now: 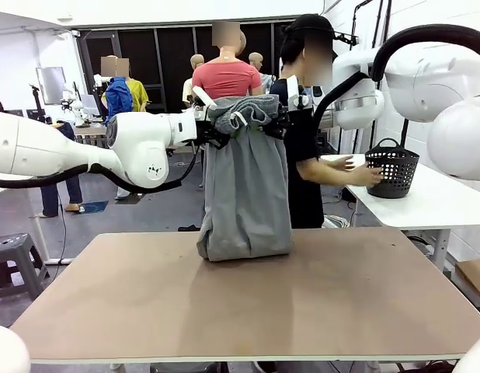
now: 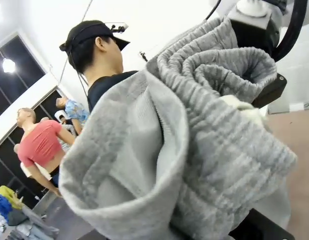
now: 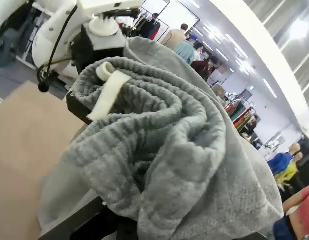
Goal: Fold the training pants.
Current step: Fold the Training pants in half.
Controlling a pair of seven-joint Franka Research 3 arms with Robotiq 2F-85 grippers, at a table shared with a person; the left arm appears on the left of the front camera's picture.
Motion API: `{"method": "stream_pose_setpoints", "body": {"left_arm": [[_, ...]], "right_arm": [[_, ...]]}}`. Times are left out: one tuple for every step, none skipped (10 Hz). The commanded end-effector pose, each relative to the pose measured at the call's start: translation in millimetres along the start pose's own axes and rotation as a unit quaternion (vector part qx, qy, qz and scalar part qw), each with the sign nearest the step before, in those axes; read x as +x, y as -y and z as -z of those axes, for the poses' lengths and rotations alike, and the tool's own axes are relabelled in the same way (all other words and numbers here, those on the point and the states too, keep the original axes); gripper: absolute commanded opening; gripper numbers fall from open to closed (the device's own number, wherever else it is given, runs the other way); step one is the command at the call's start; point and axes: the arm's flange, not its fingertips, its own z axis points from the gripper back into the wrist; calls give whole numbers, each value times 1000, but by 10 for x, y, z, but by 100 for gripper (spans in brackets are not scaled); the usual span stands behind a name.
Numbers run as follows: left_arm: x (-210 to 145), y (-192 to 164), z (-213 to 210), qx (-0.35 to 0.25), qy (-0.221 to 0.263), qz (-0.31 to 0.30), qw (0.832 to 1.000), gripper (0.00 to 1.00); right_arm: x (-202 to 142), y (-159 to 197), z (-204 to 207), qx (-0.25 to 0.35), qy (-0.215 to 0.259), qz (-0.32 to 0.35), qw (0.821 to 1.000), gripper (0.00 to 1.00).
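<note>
Counter: a brown counter [image 1: 248, 303] spreads nearest the camera, bare across its front half.
Training pants: one pair of light grey training pants [image 1: 246, 190] hangs above the counter's far middle, long axis upright, waistband bunched at the top, the lower end resting in a rounded fold on the counter.
Drawstring: one pale drawstring end [image 3: 108, 90] lies across the gathered waistband.
Left gripper: the left gripper [image 1: 213, 132] comes in from the left side, jaws clamped tight on the waistband's left part.
Right gripper: the right gripper [image 1: 280, 124] meets the waistband from the right, jaws likewise pinched on the cloth.
Basket: one black mesh basket [image 1: 391, 171] stands on a white side table [image 1: 434, 206]; its contents cannot be made out.
Person: one person [image 1: 306, 124] stands behind the pants, both hands at the basket.
</note>
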Motion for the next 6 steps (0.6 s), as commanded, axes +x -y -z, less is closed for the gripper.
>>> {"method": "stream_pose_setpoints", "body": {"left_arm": [[-169, 83, 212, 20, -46, -23, 998, 0], [-302, 73, 276, 20, -61, -27, 998, 0], [-424, 156, 279, 3, -76, -51, 996, 0], [-534, 193, 275, -7, -86, -68, 994, 0], [-654, 234, 268, -18, -95, -86, 992, 0], [-729, 298, 221, -39, -102, -105, 988, 0]], "right_arm": [[-221, -173, 8, 8, -8, 8, 1000, 0], [-463, -286, 53, 23, -9, 35, 999, 0], [-645, -522, 82, 36, -7, 80, 996, 0], [-762, -671, 71, 44, -2, 113, 993, 0], [-830, -792, 58, 50, 9, 136, 989, 0], [-876, -892, 64, 56, 12, 168, 984, 0]]}}
